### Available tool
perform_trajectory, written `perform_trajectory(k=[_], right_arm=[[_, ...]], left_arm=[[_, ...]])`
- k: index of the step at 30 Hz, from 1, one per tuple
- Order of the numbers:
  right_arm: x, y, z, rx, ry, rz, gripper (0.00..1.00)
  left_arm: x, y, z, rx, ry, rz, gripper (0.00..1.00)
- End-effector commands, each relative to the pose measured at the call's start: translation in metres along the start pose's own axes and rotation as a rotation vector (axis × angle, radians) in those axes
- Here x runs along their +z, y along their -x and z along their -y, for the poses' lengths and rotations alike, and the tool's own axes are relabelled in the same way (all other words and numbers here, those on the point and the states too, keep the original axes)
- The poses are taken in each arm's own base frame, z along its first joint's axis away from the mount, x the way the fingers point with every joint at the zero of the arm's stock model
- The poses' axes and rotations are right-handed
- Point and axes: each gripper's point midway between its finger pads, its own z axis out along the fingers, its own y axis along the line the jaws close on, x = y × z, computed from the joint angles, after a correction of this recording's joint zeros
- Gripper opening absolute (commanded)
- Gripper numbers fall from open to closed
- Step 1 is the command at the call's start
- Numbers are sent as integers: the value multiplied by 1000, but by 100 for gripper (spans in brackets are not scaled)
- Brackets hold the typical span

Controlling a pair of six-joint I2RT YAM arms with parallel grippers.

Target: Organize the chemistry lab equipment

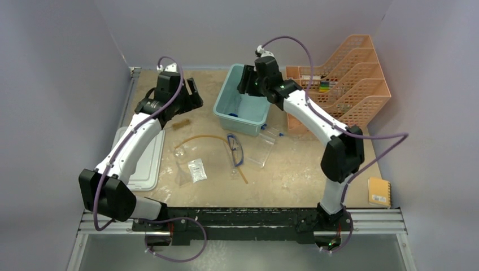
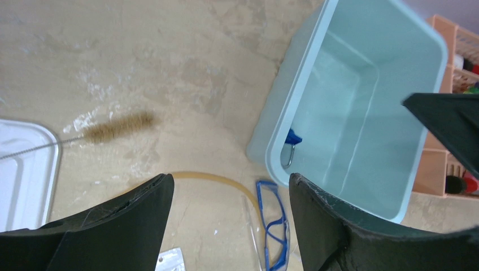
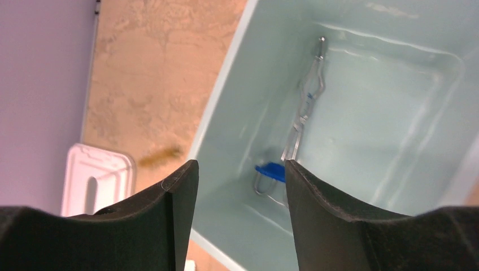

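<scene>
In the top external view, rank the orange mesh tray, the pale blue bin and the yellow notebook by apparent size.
Largest to smallest: orange mesh tiered tray, pale blue plastic bin, small yellow notebook.

left claw parted, right claw parted

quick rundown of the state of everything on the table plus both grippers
teal bin, uncovered, holds the tongs
metal tongs, lying inside the bin
white lid, off the bin, flat on the table
goggles, lying on the table
amber tube, loose on the table
brush, lying on the table
packets, on the table
clear rack, lying beside the bin
left gripper, open, empty
right gripper, open, empty, above the bin
</scene>
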Motion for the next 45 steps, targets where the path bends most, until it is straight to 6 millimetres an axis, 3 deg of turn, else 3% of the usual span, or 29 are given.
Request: perform_trajectory(k=[1,4,7,11,13,16,19,22,26,35,40,45], right_arm=[[-38,0,-5,-166,83,24,57],[-63,-17,-21,-276,134,21,54],[-77,-46,-48,-435,147,23,53],[-82,-91,-78,-528,162,-51,41],[-81,-116,-86,-549,146,-91,32],[-78,-152,-92,-569,122,-158,29],[-68,-189,-83,-569,71,-224,31],[-59,-214,-58,-572,-71,-270,36],[-52,-229,-36,-572,-197,-270,40],[-35,-258,-17,-585,-293,-330,27],[-32,-278,-15,-580,-262,-394,33],[-28,-294,-19,-568,-203,-436,30]], left_arm=[[-9,-13,5,-44,-58,-14,72],[-7,-27,-3,-70,-43,-37,68],[-8,-27,-13,-72,7,-20,64],[-22,2,-33,-30,129,90,61],[-38,23,-50,-2,227,176,61],[-64,50,-69,29,346,288,61],[-86,66,-84,53,429,358,61],[-104,74,-95,57,495,408,62],[-109,72,-104,62,533,424,63],[-115,72,-113,60,580,444,64],[-113,70,-112,63,570,438,64],[-112,71,-110,63,559,435,64]])
